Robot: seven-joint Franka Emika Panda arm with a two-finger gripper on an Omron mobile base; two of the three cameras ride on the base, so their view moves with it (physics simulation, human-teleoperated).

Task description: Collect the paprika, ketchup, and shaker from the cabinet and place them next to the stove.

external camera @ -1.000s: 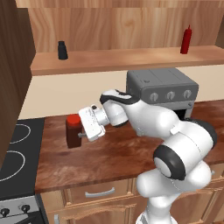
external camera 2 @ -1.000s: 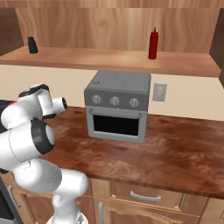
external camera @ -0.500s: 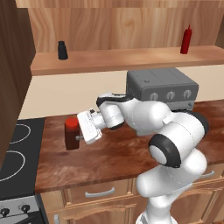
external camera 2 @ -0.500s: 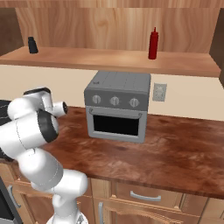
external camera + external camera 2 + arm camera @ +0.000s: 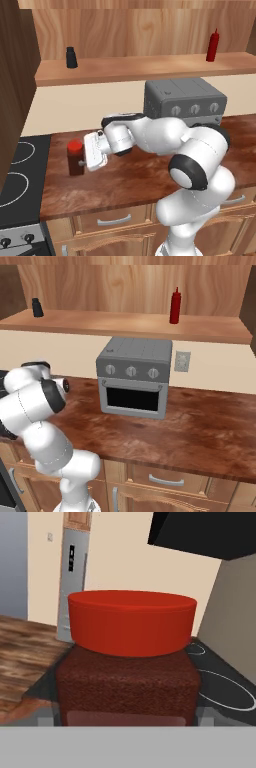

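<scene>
Red-capped paprika (image 5: 75,157) upright over counter (image 5: 130,182) right of stove (image 5: 15,172), not yet delivered; gripper (image 5: 84,160) closed on jar.

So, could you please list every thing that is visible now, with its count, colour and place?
paprika: 1, dark brown jar with red cap, held over the counter next to the stove, in the hand
shaker: 1, black, left part of the cabinet shelf
ketchup: 1, red, right part of the shelf
cabinet: 1, light wood, above the counter
stove: 1, black with white rings, left of the counter
toaster oven: 1, grey, on the counter
counter: 1, brown wood pattern
wall outlet: 1, grey, right of the toaster oven
hand: 1, white, closed on the paprika
</scene>
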